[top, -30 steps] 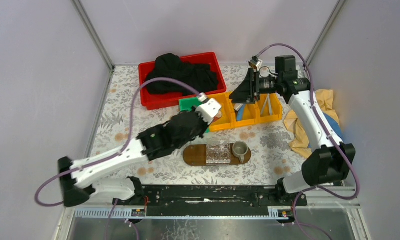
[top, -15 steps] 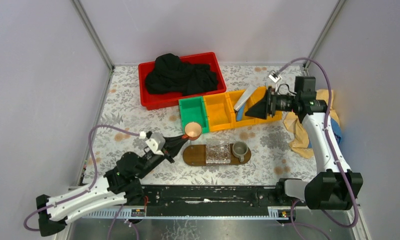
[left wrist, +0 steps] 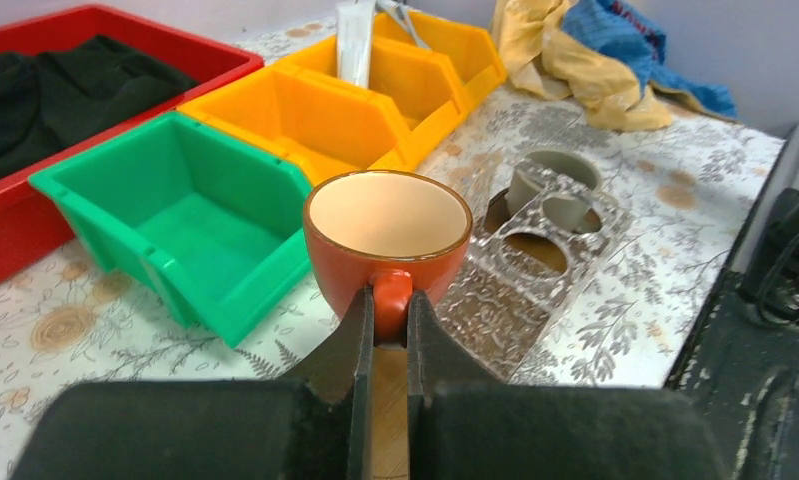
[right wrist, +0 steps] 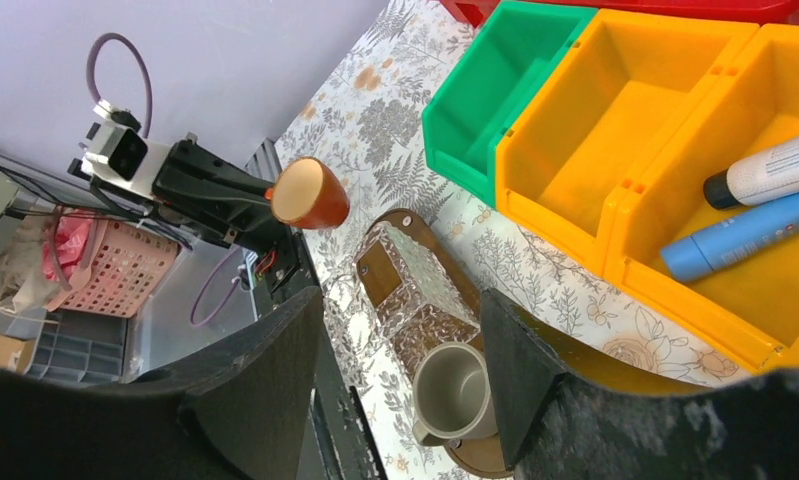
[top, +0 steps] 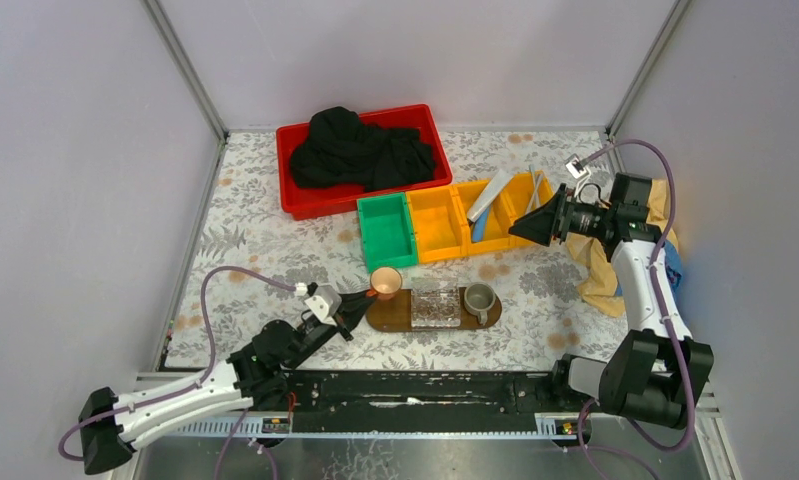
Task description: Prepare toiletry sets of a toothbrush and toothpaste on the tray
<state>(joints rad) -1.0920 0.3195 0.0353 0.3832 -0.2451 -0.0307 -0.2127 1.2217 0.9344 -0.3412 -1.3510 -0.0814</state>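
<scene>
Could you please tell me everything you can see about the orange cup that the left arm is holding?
The orange cup is small, glossy and ceramic-looking, rust-orange outside, cream inside, and empty. It stands upright, mouth up. The left pincer is shut on its small loop handle, holding it by the left end of the tray.

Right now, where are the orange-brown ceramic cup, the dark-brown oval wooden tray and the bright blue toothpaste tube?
orange-brown ceramic cup (left wrist: 387,215): left wrist view, inner bowl.
dark-brown oval wooden tray (top: 380,314): top external view, bare left end.
bright blue toothpaste tube (right wrist: 745,236): right wrist view, mid-body.
</scene>
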